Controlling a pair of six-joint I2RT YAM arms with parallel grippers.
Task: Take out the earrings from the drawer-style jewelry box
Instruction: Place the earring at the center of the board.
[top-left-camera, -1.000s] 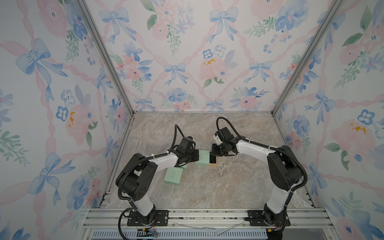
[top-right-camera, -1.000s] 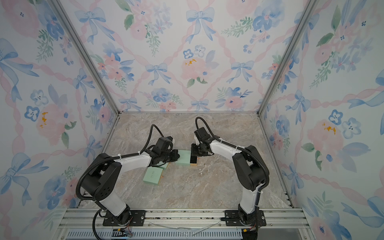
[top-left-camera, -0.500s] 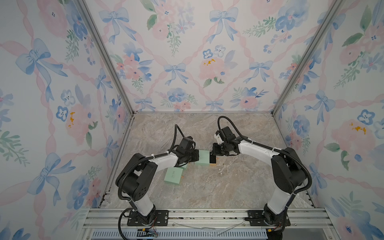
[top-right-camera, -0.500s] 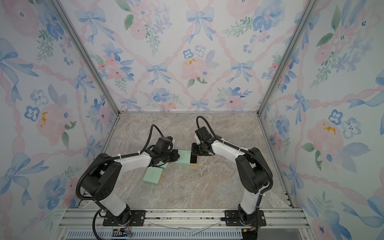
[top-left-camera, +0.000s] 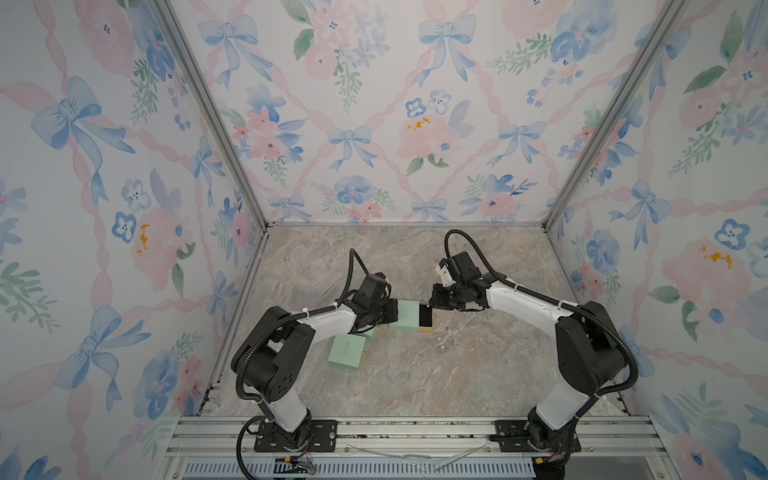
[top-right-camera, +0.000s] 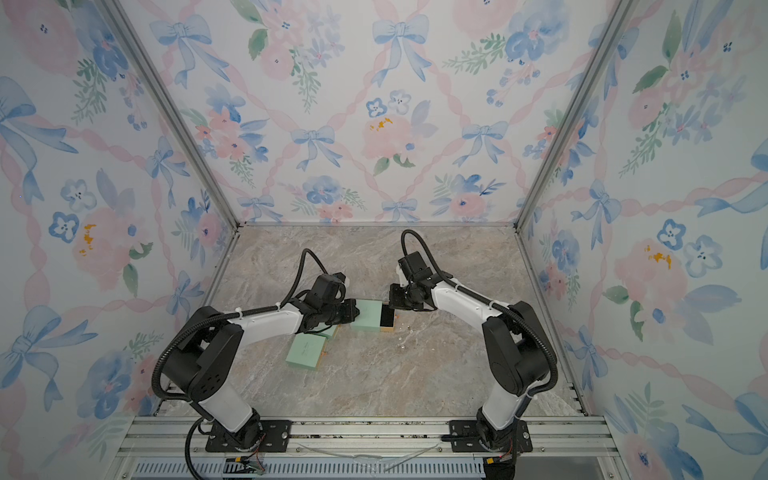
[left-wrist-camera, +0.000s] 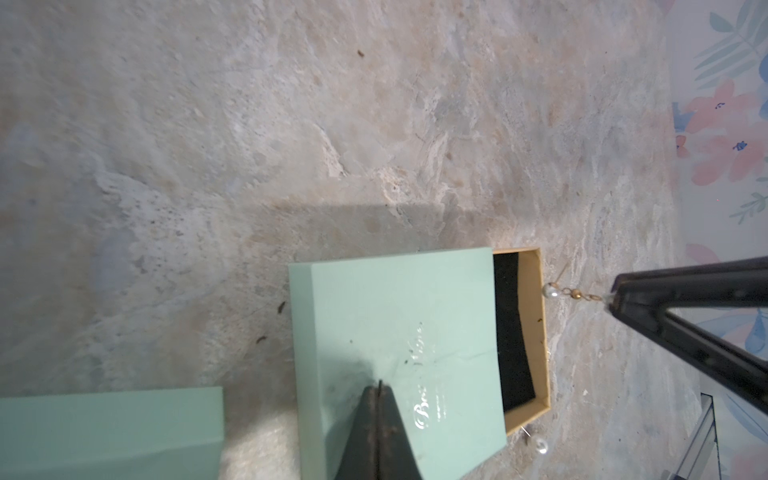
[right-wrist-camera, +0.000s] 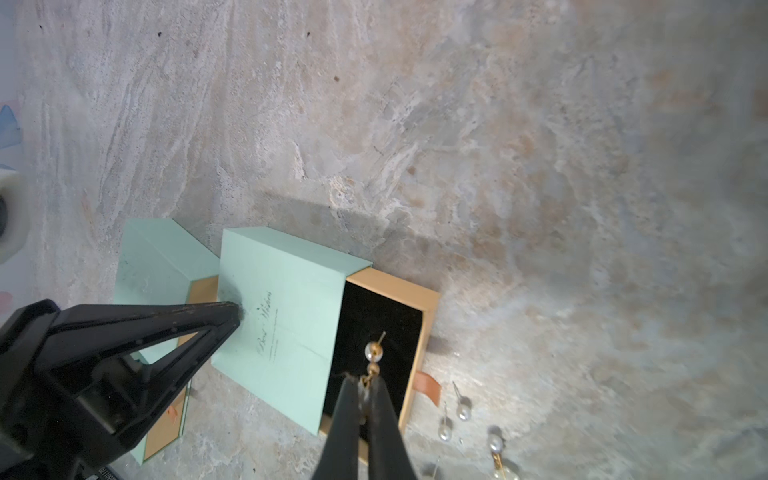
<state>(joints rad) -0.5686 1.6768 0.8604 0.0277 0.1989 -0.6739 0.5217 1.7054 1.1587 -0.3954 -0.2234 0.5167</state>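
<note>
The mint-green jewelry box (top-left-camera: 409, 316) (top-right-camera: 368, 314) lies mid-table with its gold drawer (right-wrist-camera: 382, 324) (left-wrist-camera: 513, 332) pulled partly out, black lining showing. My left gripper (left-wrist-camera: 379, 388) (top-left-camera: 392, 313) is shut with nothing in it, its tips pressing on the box's top. My right gripper (right-wrist-camera: 365, 384) (left-wrist-camera: 611, 297) (top-left-camera: 432, 301) is shut on the gold chain of one pearl earring (right-wrist-camera: 372, 353) (left-wrist-camera: 552, 291), held just above the drawer's open end. Other earrings (right-wrist-camera: 463, 411) (right-wrist-camera: 445, 433) (right-wrist-camera: 496, 442) lie on the marble beside the drawer.
A second mint-green box (top-left-camera: 347, 351) (top-right-camera: 306, 351) (right-wrist-camera: 158, 266) lies next to the left arm, a small gap away from the first box. An orange ribbon tab (right-wrist-camera: 428, 384) sticks out of the drawer front. Floral walls enclose the marble table on three sides.
The right arm's elbow has drifted slightly to the right. The left gripper stays where it was, at the box; the right one has moved a little to the right.
</note>
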